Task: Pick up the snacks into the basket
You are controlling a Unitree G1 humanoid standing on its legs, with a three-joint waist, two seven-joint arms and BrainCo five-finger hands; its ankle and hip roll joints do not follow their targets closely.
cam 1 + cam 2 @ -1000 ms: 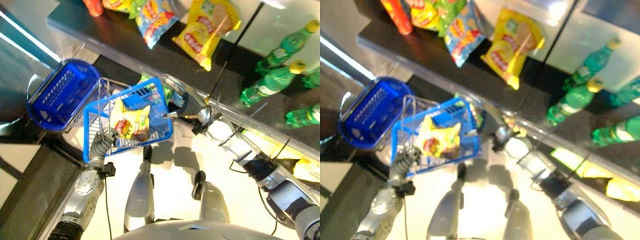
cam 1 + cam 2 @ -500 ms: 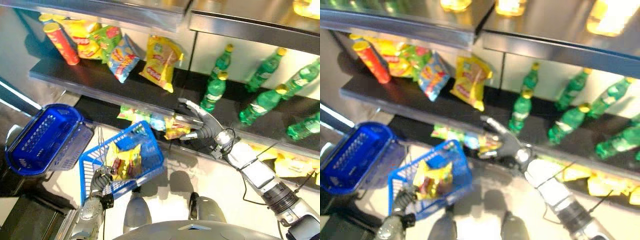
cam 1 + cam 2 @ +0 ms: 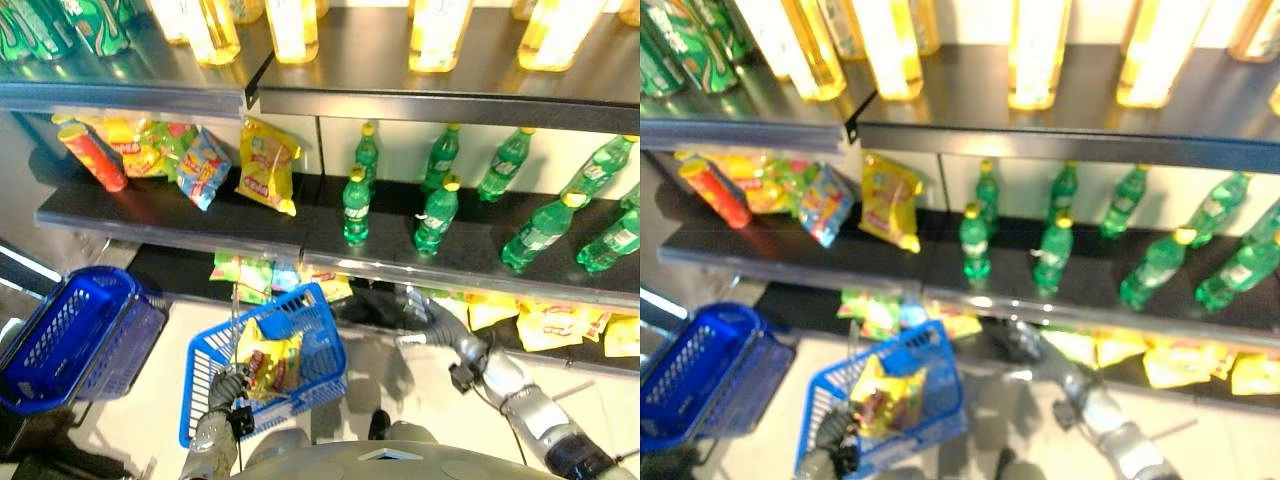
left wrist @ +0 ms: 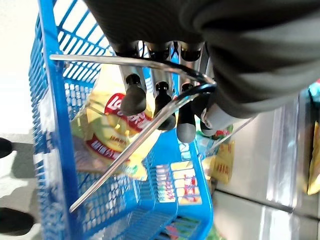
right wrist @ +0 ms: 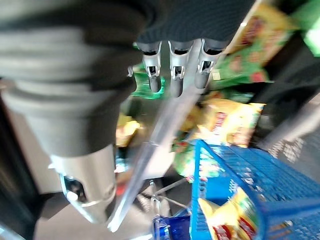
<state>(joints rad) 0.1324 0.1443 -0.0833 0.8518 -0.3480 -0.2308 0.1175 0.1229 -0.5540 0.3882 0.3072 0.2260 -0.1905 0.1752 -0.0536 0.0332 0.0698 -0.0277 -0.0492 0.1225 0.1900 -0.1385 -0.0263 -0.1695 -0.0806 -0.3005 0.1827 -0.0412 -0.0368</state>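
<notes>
Left hand (image 4: 165, 100) with fingers curled round the wire handle (image 4: 125, 62) of the blue basket (image 3: 320, 345), which holds a yellow snack bag (image 3: 268, 362). Right hand (image 3: 400, 303), fingers loosely extended and holding nothing, reaches toward snack bags (image 3: 255, 272) on the lowest shelf (image 3: 180, 265) behind the basket. A darker blue basket (image 3: 60, 335) stands to the left; green bottles (image 3: 356, 205) line the shelf above.

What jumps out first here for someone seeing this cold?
The blue basket low in the middle, hanging from the left hand, whose fingers curl round its wire handle, with a yellow snack bag inside. Behind it, shelves hold green bottles at mid height and glowing yellow bottles on top. The right hand reaches toward the snack bags on the lowest shelf.
</notes>
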